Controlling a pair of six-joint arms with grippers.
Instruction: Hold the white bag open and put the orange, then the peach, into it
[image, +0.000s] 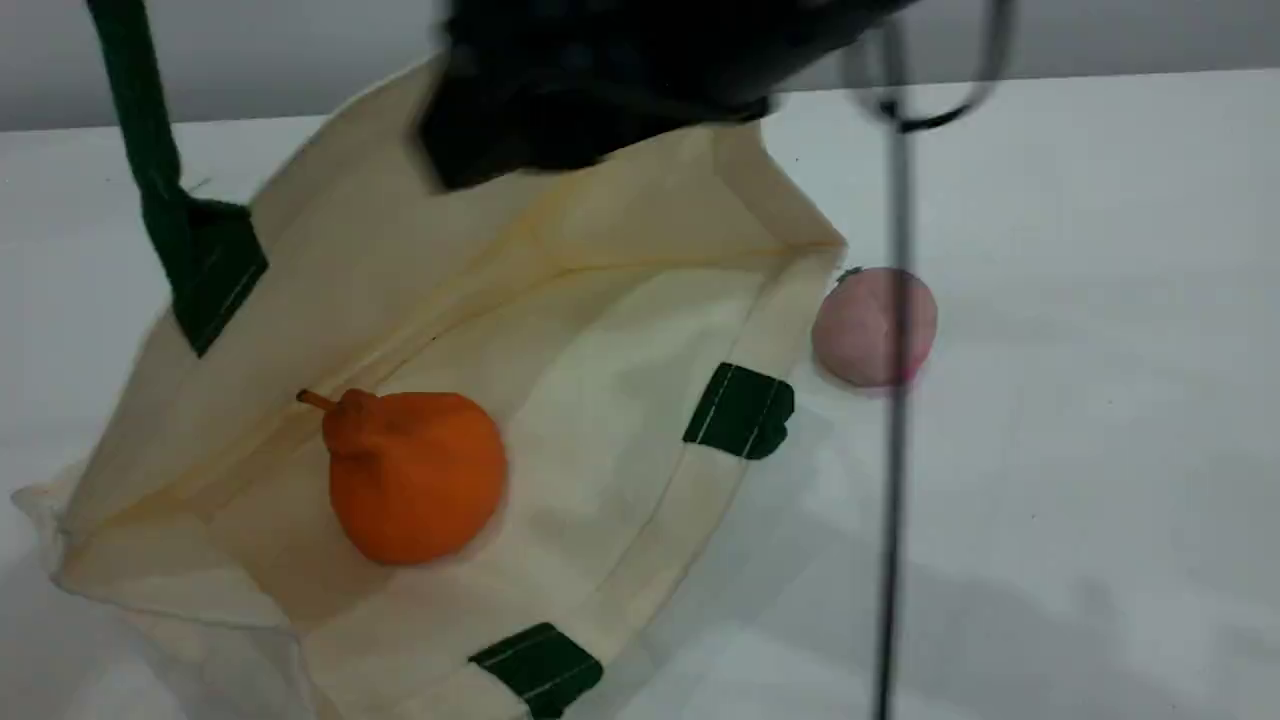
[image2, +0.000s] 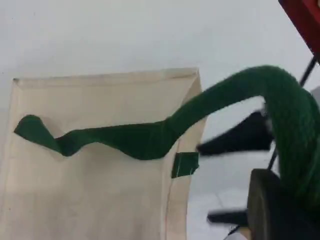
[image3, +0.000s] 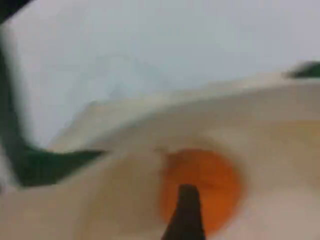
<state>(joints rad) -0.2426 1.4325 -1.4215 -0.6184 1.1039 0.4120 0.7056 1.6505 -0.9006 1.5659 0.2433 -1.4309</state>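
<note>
White bag (image: 620, 330) lies on the counter (image: 1100, 350), mouth wide open. Its upper side is pulled up by the green handle (image2: 235, 92). Left end effector (image2: 272, 212) is closed, with that handle draped over it and gripped. Orange (image: 415, 480) sits loose inside the bag on the lower panel, stem end pointing up-left, nothing touching it. Peach (image: 860, 325) is on the counter outside the bag, just beside the right rim corner. Right end effector (image: 500, 140) is a dark blur above the bag. One fingertip (image3: 186, 210) shows over the orange, not on it. Can't tell how far its jaws are apart.
</note>
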